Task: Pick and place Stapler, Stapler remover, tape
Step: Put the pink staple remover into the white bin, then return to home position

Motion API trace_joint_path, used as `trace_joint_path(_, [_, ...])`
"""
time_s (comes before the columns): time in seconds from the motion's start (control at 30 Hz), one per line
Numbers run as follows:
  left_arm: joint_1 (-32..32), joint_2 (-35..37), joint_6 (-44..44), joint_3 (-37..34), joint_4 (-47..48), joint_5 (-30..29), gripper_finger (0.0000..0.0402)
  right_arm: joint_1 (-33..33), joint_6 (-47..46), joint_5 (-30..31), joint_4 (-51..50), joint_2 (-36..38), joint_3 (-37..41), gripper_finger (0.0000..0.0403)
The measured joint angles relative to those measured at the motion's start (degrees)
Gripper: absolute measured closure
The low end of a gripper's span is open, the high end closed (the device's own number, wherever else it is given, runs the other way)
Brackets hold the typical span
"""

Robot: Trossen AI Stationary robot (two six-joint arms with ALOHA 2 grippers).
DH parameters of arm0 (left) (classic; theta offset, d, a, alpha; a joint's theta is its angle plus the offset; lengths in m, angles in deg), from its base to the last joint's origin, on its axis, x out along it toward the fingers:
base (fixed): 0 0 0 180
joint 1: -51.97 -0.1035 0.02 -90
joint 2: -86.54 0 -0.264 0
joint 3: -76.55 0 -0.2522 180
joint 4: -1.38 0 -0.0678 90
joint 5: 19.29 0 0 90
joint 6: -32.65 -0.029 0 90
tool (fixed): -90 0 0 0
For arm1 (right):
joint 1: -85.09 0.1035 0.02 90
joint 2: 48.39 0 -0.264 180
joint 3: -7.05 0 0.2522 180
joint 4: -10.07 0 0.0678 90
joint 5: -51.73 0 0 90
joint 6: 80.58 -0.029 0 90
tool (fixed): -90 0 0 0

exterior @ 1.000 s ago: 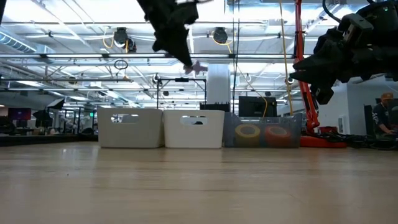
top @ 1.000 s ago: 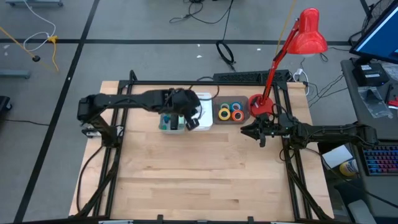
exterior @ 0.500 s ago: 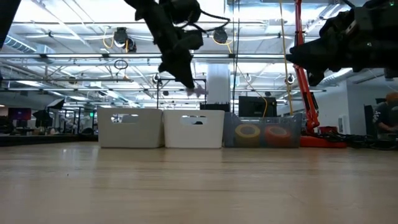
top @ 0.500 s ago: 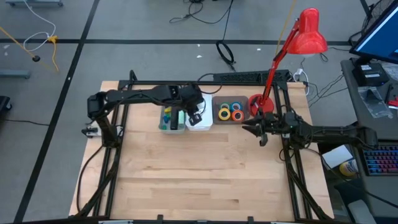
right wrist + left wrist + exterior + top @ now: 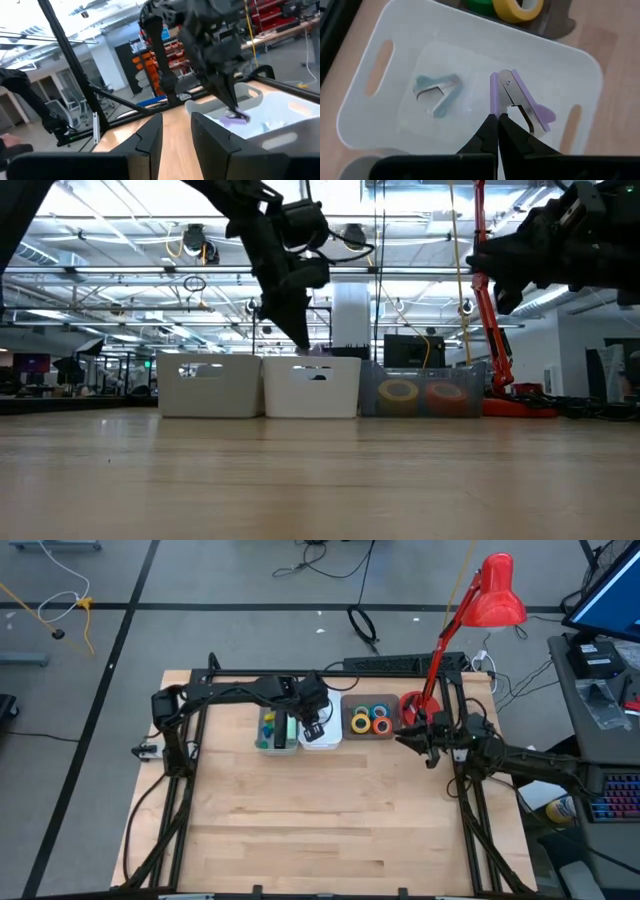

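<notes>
The left gripper [image 5: 497, 120] hangs over the middle white bin [image 5: 575, 65] at the far edge of the tabletop [image 5: 330, 810], its fingers pinched shut on one end of a purple staple remover [image 5: 520, 102]. The remover's long axis runs sideways from the fingertips, roughly level. A second, pale blue staple remover [image 5: 436, 92] already lies on the bin floor, just beside and to one side of the held one, not touching it. The tape rolls [image 5: 372, 719] sit in the clear bin to the right. The right gripper [image 5: 428, 743] waits near the lamp base [image 5: 418, 708], fingers narrowly parted, holding nothing.
</notes>
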State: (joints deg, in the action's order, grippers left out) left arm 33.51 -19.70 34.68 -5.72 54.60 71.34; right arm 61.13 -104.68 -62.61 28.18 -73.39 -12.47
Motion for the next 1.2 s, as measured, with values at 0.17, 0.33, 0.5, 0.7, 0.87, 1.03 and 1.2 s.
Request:
trace_joint_path(0.17, [-1.1,-1.8,-1.4,0.0,-0.2,0.9,0.0401,-2.8,-1.0,-4.4,-0.3,2.0,0.0,0.0310])
trace_joint_path(0.33, [-1.8,-3.6,-1.8,0.0,-0.2,1.3,0.0401,-4.6,-2.7,-6.7,-0.4,3.6,0.0,0.0310])
trace_joint_path(0.5, [-2.2,-5.3,-1.9,0.0,-0.6,1.8,0.0401,-6.3,-3.9,-9.2,-0.4,4.0,0.0,0.0309])
trace_joint_path(0.7, [-2.1,-7.8,-1.9,0.0,-0.6,2.4,0.0401,-7.3,-3.9,-10.5,-0.4,4.0,0.0,0.0309])
trace_joint_path(0.87, [-2.1,-7.8,-3.4,0.0,-1.5,2.4,0.0399,-7.3,-3.8,-11.2,-0.4,4.0,0.0,0.0309])
trace_joint_path(1.03, [-2.1,-7.8,-3.6,0.0,-2.2,2.3,0.0377,-7.2,-4.1,-12.0,-0.4,4.0,0.0,0.0309])
trace_joint_path(1.2, [-2.2,-7.8,-3.6,0.0,-2.5,0.1,0.0331,-7.2,-3.9,-12.0,-0.4,4.0,0.0,0.0309])
